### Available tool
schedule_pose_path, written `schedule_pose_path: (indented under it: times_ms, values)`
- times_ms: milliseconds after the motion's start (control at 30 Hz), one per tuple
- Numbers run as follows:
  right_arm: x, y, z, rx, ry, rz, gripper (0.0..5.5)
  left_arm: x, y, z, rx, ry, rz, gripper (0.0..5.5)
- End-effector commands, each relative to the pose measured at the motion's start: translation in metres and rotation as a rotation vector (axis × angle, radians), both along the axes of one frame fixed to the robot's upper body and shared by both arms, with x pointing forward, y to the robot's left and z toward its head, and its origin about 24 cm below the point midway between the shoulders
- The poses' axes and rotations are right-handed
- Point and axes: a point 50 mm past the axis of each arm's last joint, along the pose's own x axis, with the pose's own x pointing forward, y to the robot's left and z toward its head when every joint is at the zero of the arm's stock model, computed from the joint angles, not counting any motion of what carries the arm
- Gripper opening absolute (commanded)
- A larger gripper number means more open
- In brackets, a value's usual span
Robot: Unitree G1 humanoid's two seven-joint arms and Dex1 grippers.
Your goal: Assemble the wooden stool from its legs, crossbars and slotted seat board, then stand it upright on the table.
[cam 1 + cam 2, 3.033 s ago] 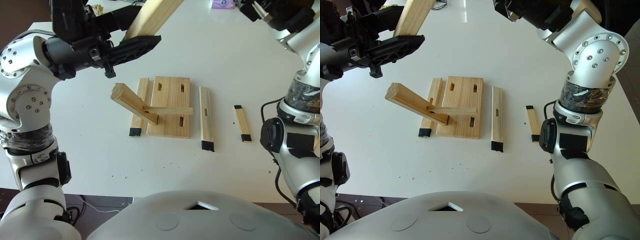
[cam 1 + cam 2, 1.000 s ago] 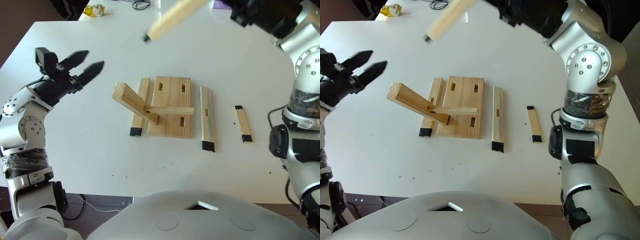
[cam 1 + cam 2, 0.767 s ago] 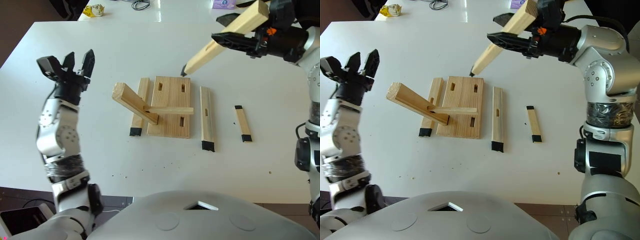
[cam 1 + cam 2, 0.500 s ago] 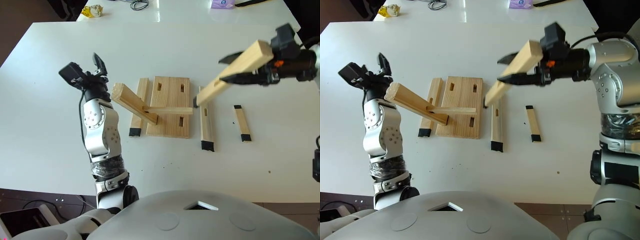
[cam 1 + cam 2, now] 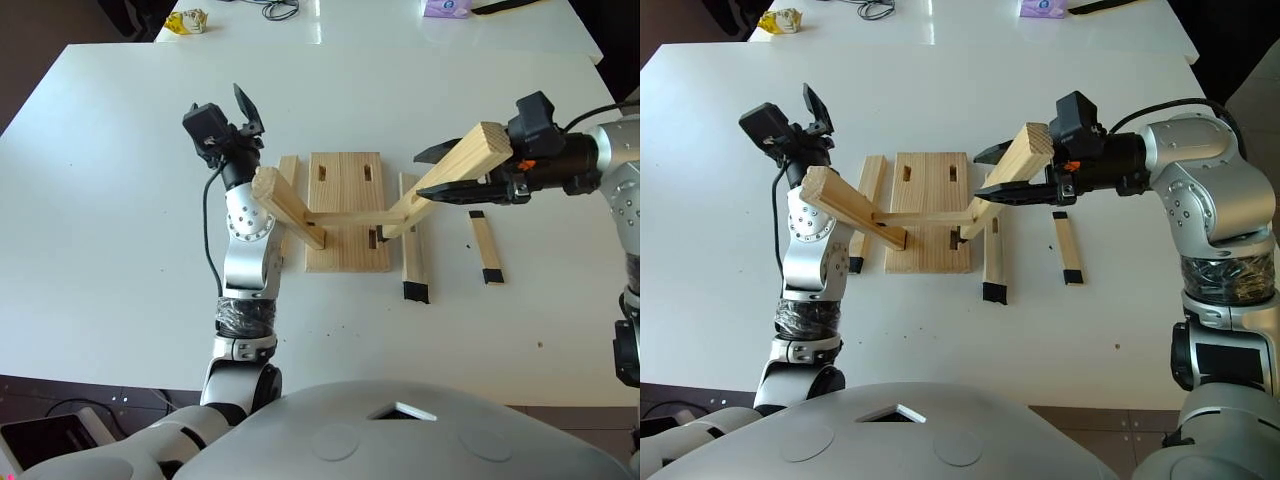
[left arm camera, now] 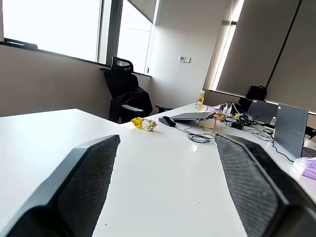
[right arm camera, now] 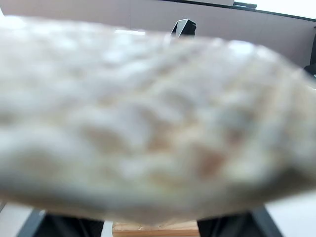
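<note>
The slotted seat board lies flat mid-table. My right gripper is shut on a wooden leg, held slanted with its lower end down at the board's right side. There it meets a thin crossbar that runs left to a second tilted leg. My left gripper is open and points about level toward the table's far side, just behind that leg's raised end; its dark fingers hold nothing. One leg lies flat right of the board, another left of it. A short crossbar lies farther right.
A yellow wrapper, cables and a purple packet sit at the white table's far edge. Bare tabletop stretches to the left and toward the near edge. A chair and laptops stand in the room behind.
My right gripper took the leg from my left gripper and lowered it to the board's right side, meeting the crossbar. My left arm, open, moved in from the left to the tilted leg.
</note>
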Motion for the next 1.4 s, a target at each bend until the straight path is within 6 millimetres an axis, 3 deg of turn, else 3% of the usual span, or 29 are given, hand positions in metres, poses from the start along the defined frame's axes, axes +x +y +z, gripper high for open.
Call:
schedule_pose_path:
  times_ms: [33, 167, 400, 500, 900, 1167, 1400]
  values:
    - [-0.003, 0.0, 0.002, 0.009, -0.009, 0.0, 2.04, -0.004, -0.016, -0.012, -0.143, 0.047, -0.004, 3.57]
    - [-0.004, 0.001, -0.005, 0.013, 0.012, -0.003, 2.04, -0.009, 0.002, -0.013, -0.164, 0.038, 0.073, 3.57]
    - [-0.008, 0.002, -0.015, 0.03, 0.021, -0.035, 2.04, -0.021, 0.052, -0.004, -0.186, 0.011, 0.203, 3.57]
    - [-0.009, 0.003, -0.018, 0.038, 0.018, -0.055, 2.04, -0.023, 0.06, 0.0, -0.183, 0.006, 0.212, 3.57]
    - [-0.011, 0.003, -0.027, 0.027, -0.013, -0.074, 2.04, -0.019, 0.056, -0.001, -0.207, 0.03, 0.176, 3.57]
    - [-0.007, 0.006, -0.017, 0.023, -0.065, -0.049, 2.04, -0.02, 0.054, 0.001, -0.21, 0.025, 0.167, 3.57]
    - [-0.007, 0.011, -0.025, -0.057, -0.055, 0.018, 2.04, -0.02, 0.052, 0.004, -0.213, 0.005, 0.155, 3.57]
